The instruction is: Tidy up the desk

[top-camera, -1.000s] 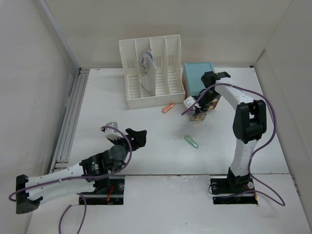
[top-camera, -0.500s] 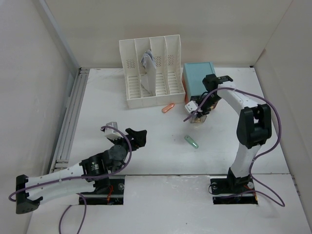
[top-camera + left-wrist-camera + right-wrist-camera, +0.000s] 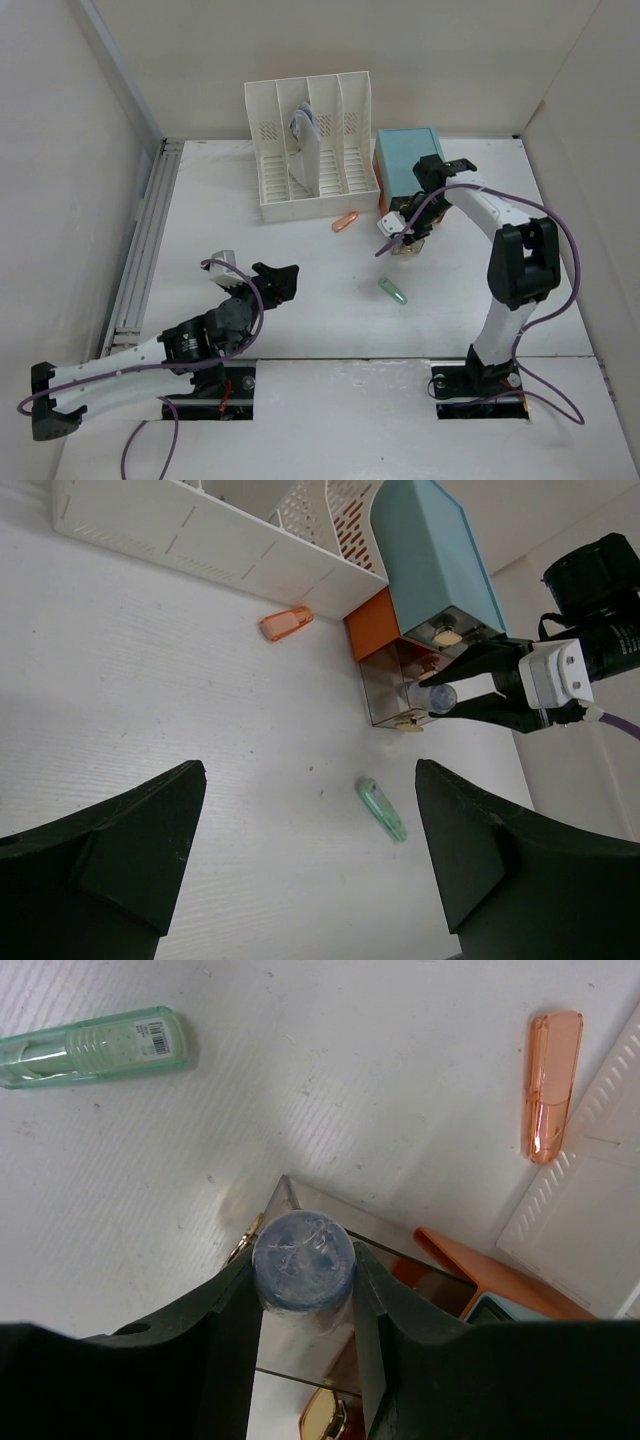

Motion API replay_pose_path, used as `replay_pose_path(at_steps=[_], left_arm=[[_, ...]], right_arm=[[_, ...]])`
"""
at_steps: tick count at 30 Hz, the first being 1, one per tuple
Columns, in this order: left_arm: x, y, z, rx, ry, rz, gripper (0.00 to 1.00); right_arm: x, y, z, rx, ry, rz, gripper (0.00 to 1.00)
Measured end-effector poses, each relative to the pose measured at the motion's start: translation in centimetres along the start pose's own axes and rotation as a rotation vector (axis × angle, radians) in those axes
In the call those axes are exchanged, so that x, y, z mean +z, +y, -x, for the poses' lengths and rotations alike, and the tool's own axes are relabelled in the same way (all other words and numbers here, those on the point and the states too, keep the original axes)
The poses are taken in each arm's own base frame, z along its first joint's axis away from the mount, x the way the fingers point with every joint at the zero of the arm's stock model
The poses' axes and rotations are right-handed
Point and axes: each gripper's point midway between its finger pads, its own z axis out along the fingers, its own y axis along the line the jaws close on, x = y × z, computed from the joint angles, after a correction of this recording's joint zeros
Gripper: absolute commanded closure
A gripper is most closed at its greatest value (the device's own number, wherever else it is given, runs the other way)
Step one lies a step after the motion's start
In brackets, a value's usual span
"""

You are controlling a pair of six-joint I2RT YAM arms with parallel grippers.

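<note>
Over the clear drawer (image 3: pixel 385 690) on the counter (image 3: pixel 230 230), right fingers (image 3: pixel 240 1305) pinch a stubby blue tube (image 3: pixel 303 1258). It's probably light, slick plastic, best gripped across its sides. Left fingers (image 3: pixel 130 850) gape wide, empty.

The blue cylinder (image 3: pixel 302 1258) shows end-on, its length hidden.

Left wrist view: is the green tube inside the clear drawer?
No, the green tube lies on the desk, apart from the clear drawer.
</note>
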Motion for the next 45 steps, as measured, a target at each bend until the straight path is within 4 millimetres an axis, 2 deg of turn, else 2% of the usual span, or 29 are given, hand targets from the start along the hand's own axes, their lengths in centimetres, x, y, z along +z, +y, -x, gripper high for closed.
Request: replay_pose_path(at_steps=[8,25,38,45], left_arm=[[-0.1,0.0,0.2,-0.006,-0.003,-0.004,0.17],[-0.3,0.2,0.4,-0.009,-0.004,-0.004,0.17],[-0.3,0.1,0.4,-0.012,-0.005,-0.005,0.17],[-0.4,0.1,0.6,-0.017,-0.008,-0.009,0.17]], right_arm=[[-0.7,-0.6,-0.2,0.034,0.028,0.035,1.0],[-0.9,-2.4,-1.3,0.034,0.137,0.073,1.0],[-0.4,-2.1,-1.1,-0.01,0.256,0.128,1.0],[-0.9,-2.0,-1.3,-0.027,0.329,0.123,1.0]])
